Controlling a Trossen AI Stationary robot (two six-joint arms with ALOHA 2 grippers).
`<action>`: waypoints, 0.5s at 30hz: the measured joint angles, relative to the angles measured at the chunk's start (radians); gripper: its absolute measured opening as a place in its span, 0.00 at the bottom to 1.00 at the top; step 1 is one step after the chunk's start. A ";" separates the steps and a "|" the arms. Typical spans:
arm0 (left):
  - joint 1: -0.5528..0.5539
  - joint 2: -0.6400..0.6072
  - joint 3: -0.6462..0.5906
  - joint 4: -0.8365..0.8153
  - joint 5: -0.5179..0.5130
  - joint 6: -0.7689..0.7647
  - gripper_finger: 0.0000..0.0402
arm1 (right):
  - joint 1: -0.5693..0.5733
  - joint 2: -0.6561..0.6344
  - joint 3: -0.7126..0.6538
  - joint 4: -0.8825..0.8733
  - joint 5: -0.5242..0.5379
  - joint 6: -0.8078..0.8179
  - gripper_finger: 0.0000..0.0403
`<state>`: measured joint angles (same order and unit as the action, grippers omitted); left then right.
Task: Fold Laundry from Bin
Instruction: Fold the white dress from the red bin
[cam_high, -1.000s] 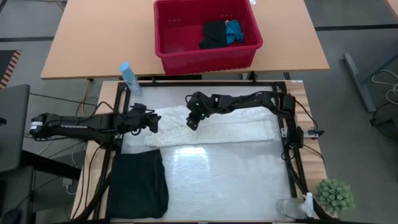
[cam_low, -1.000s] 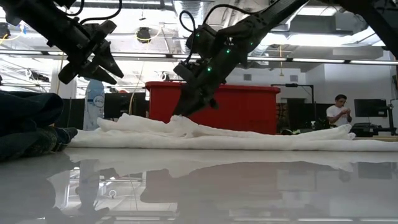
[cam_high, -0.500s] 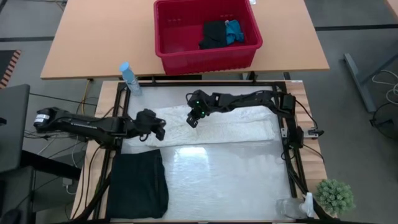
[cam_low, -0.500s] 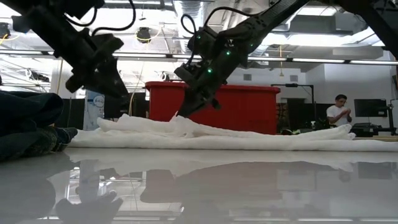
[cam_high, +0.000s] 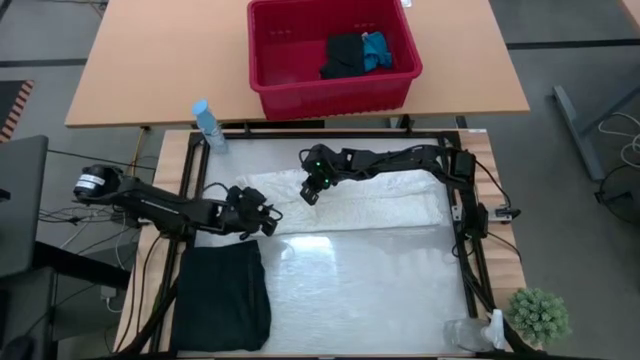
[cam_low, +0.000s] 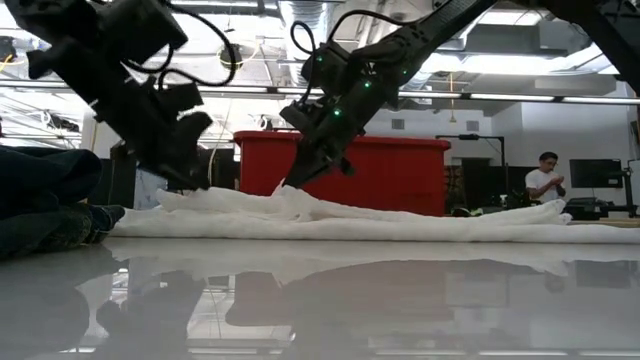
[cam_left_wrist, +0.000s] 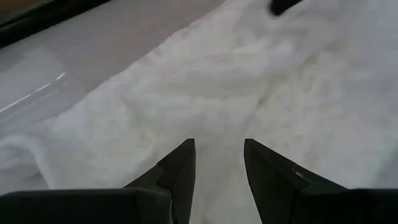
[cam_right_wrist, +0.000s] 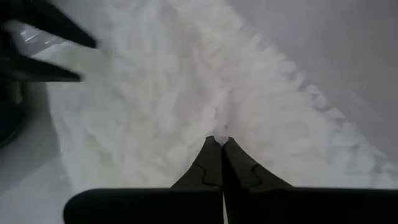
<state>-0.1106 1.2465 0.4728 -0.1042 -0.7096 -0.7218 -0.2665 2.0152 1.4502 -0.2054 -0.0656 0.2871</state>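
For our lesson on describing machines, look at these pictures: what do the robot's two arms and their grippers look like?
Both arms are dark, slim and jointed, with black cables looping along them. The left arm has a silver-grey round cap at its outer joint. The right arm shows small green lights near its wrist. The left gripper and right gripper each have two black, pointed, wedge-shaped fingers.

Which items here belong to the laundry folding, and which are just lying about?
Job: white cloth, right pincer shut on it; left pincer; black garment; red bin with clothes.
Idle: spray bottle, plant.
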 joint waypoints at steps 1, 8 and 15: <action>0.000 0.017 0.000 0.001 -0.005 -0.008 0.32 | 0.000 0.000 0.000 -0.001 -0.009 0.000 0.04; 0.000 0.140 0.000 0.007 0.024 -0.066 0.32 | 0.000 0.000 0.000 -0.003 -0.014 0.000 0.04; -0.001 0.224 0.001 0.012 0.071 -0.104 0.32 | 0.003 -0.002 0.000 -0.004 0.012 -0.006 0.04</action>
<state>-0.1115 1.4708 0.4739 -0.0921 -0.6382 -0.8261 -0.2632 2.0132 1.4502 -0.2090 -0.0539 0.2813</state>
